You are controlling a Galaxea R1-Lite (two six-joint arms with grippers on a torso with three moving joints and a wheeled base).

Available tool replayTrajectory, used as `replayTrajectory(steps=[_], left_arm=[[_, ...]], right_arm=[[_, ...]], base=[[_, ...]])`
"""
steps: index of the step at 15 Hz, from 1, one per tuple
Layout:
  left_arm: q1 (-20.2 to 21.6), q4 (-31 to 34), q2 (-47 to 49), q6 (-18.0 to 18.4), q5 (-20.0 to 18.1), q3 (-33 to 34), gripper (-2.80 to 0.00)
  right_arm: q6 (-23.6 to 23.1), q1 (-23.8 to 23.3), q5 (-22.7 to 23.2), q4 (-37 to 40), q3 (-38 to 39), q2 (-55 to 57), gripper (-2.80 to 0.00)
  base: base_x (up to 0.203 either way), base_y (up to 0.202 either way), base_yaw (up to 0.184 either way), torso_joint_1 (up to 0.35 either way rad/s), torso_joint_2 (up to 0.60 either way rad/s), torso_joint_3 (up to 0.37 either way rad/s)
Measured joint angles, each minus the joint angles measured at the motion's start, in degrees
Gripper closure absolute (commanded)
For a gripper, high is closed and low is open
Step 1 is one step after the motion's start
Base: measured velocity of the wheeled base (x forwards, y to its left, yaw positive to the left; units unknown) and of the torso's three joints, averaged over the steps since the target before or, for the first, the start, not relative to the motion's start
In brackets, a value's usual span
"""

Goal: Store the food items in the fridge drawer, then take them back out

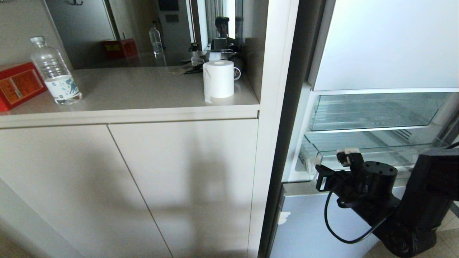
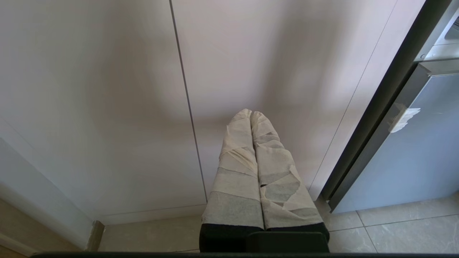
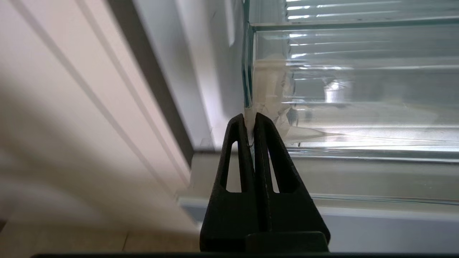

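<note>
The right hand (image 3: 251, 118) is sitting right at the front corner of the fridge drawer (image 1: 380, 152), its black fingers (image 3: 238, 143) pressed together on what looks like the beige tape scrap (image 3: 267, 86) stuck there, a sliver of pale tape pinched at the tips. In the head view that hand (image 1: 324, 175) is reaching in low from the right side, at the drawer's near left corner, just above the pale blue lower door (image 1: 308, 225).

Moving outward: the drawer is looking clear and ribbed, sitting partly out beneath the clear bin (image 1: 376, 111) above it. No red or orange food items are showing in any view, so I cannot say where they are; the drawer floor that shows is holding none.

The left hand (image 2: 251, 114) is hanging parked low in front of the cabinet doors (image 2: 107, 107), its taped fingers (image 2: 236, 161) closed on nothing.

Further out, on the desk (image 1: 143, 93) a water bottle (image 1: 55, 71), a red box (image 1: 18, 86) and a paper roll (image 1: 218, 79) are standing.

My read: this is a drawer-handling step, pulling or pushing by the tape tab. Next calls for a straight, level move along the drawer's slide, keeping the pinch firm so the tape is not slipping free.
</note>
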Motion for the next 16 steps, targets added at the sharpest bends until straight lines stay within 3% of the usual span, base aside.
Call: replayTrajectory(steps=[1,11,14,16], left_arm=[[0.0,0.0,0.0,0.0,0.0,0.0,0.00],[0.0,0.0,0.0,0.0,0.0,0.0,0.00],[0.0,0.0,0.0,0.0,0.0,0.0,0.00],[0.0,0.0,0.0,0.0,0.0,0.0,0.00]], right_arm=[[-0.1,0.5,-0.1,0.1,1.7,-1.4,-2.80],[-0.4,6.2,-4.6,0.0,19.6,-16.8,-2.80],[-2.2,5.1,-4.9,4.2,18.2,-23.8,-2.80],[-2.9,3.2,-4.8,14.1,12.5,-29.9,-2.80]], base=[[0.000,0.000,0.000,0.000,0.00,0.000],[0.000,0.000,0.000,0.000,0.00,0.000],[0.000,0.000,0.000,0.000,0.00,0.000],[0.000,0.000,0.000,0.000,0.00,0.000]])
